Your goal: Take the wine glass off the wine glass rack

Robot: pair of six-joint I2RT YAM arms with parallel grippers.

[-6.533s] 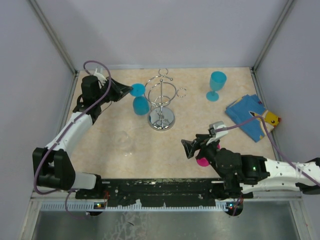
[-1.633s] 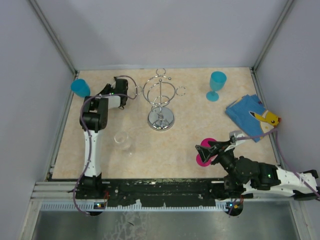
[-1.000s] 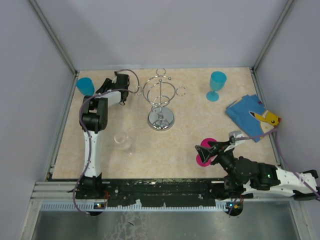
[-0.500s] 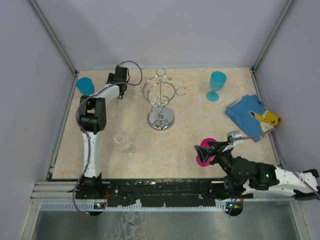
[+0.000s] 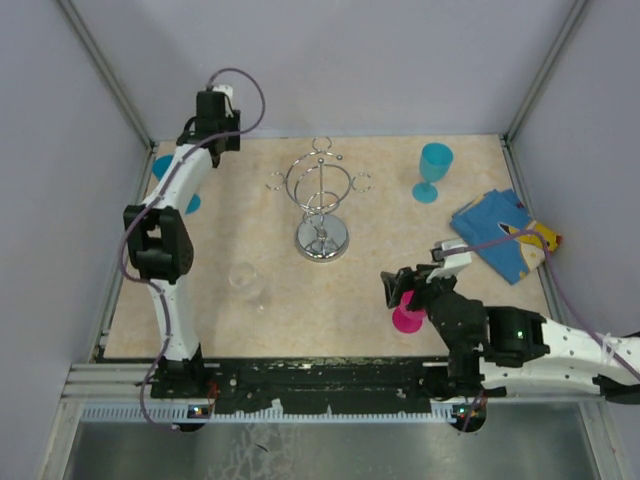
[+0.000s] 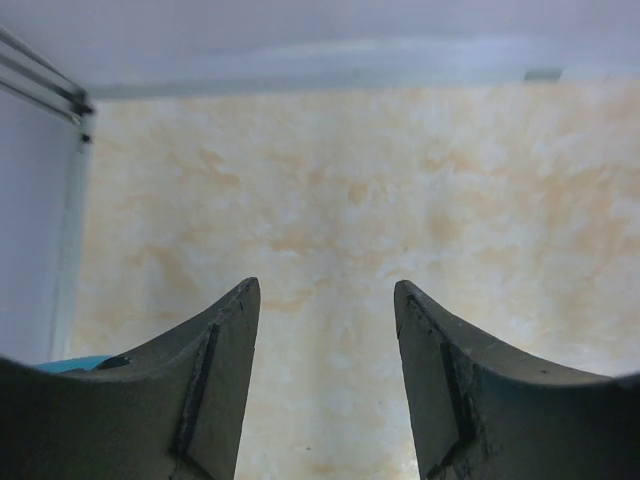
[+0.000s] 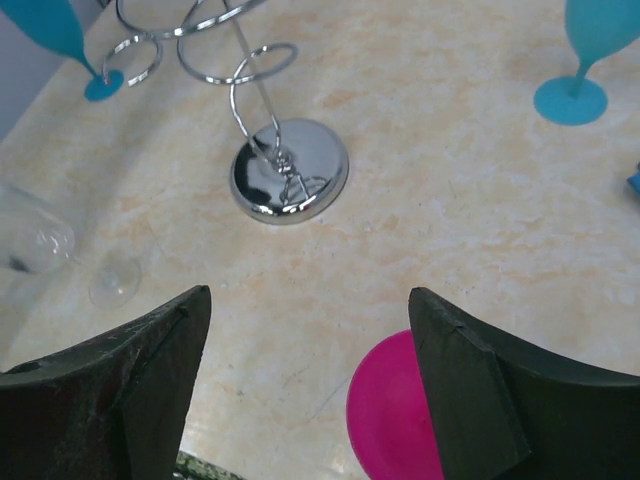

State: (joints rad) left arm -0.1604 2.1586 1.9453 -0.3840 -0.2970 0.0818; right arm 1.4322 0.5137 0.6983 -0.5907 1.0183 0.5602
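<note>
Top view: the wine glass rack [image 5: 320, 205] sits mid-table, and the blue wine glass [image 5: 160, 167] stands off it by the left wall, half hidden behind the left arm.

Left wrist cam: the left gripper [image 6: 325, 295] has its jaws spread over plain table [image 6: 330, 200].

Right wrist cam: the right gripper [image 7: 310, 300] is spread wide too, with a pink glass [image 7: 385, 410] partly behind one finger.
</note>
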